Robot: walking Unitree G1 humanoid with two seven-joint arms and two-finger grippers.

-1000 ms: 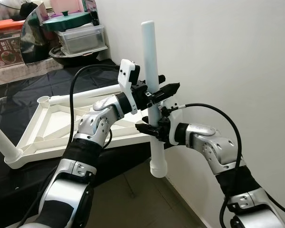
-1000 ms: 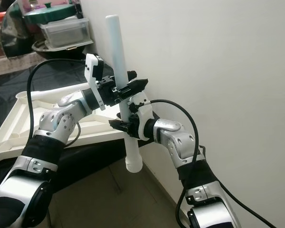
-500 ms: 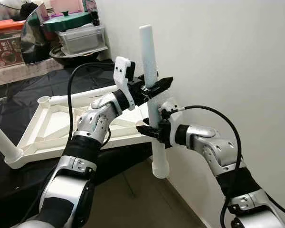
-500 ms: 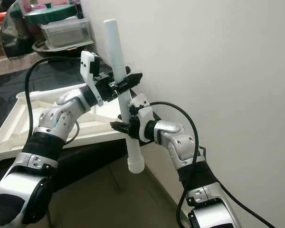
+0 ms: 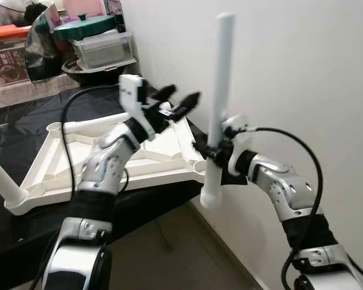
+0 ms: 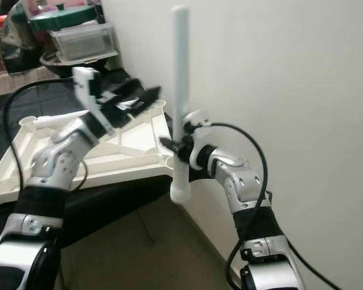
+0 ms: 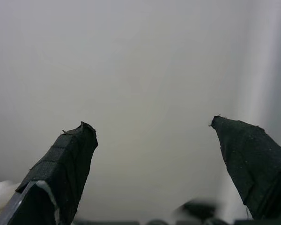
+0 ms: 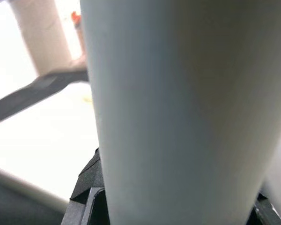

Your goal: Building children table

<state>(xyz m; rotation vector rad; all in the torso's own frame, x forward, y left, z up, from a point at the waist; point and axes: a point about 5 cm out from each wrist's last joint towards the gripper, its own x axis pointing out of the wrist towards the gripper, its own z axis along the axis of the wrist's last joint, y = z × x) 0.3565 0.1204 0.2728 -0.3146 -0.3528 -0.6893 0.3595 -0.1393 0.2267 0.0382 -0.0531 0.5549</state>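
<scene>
r gripper (image 5: 213, 152) clamped on table leg (image 5: 218, 103), upright nr the wall, just off the tabletop (image 5: 109, 158) corner socket. l gripper (image 5: 176, 101) just let go, fingers apart, pulled back over the frame. handoff done; nxt: seat the leg imo.

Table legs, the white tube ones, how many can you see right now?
2. One leg stands upright in the right gripper, beside the wall. Another leg is fitted at the upturned tabletop's near left corner, partly cut off. Others may be hidden.
</scene>
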